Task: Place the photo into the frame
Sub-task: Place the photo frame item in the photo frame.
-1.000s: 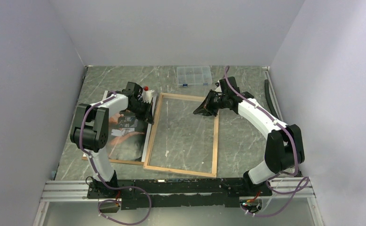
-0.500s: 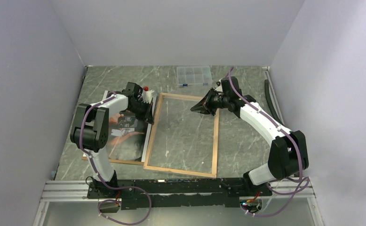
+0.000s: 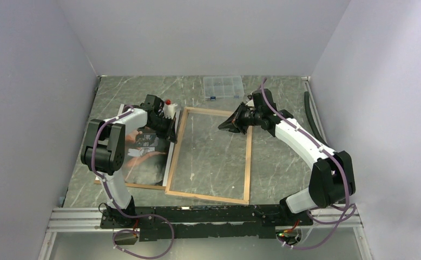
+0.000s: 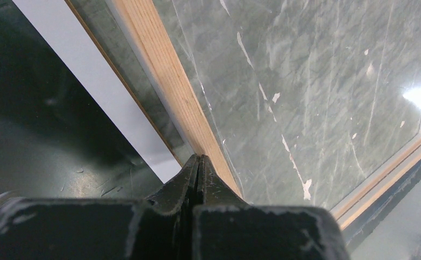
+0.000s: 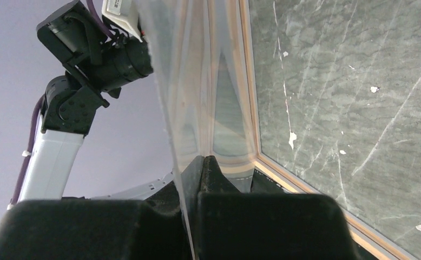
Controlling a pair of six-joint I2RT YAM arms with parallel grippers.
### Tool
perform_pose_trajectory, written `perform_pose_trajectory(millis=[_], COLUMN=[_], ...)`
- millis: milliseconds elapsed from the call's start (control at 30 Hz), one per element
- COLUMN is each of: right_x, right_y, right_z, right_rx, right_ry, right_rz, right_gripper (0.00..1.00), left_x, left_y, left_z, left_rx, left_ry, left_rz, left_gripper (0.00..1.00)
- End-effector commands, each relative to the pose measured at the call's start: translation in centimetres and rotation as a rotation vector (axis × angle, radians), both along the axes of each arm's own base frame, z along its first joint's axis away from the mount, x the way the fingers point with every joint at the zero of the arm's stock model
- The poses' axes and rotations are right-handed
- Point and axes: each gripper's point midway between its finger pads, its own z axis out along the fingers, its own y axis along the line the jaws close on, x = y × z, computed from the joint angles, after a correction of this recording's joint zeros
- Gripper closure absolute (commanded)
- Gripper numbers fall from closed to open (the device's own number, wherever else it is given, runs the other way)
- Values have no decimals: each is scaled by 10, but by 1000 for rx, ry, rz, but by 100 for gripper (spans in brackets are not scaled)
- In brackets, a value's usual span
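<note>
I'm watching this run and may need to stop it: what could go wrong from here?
1. The right fingers pinch a thin clear sheet by one edge, standing it up over the frame; it could flex, slip out or drop askew.
2. The left fingers are shut with their tips at the frame's wood rail, beside the photo; a push there might slide the frame over the photo's edge.

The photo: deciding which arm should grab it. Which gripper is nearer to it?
Left. The left gripper, shut, is at the frame's left rail, right beside the photo's edge. The right gripper is across the frame near its far right corner, pinching a clear sheet.
</note>
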Motion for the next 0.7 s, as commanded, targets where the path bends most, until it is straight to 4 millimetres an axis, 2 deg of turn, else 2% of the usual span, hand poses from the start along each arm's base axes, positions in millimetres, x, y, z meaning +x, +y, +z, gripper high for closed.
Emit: perform_pose_trajectory(millis=[0, 400, 667], right_x=[-8, -21, -26], right_y=[4, 1, 0], right_z=[30, 4, 16], right_rx=[37, -8, 0], right_ry=[-57, 33, 8], right_rz=[23, 65, 68], right_gripper=[100, 100, 100], left_x=[-19, -19, -21], left_y=[0, 1, 1], left_z=[-12, -11, -13], left_rx=[18, 20, 20], left_ry=[56, 54, 59], left_rz=[-26, -27, -28], left_gripper=[97, 97, 97])
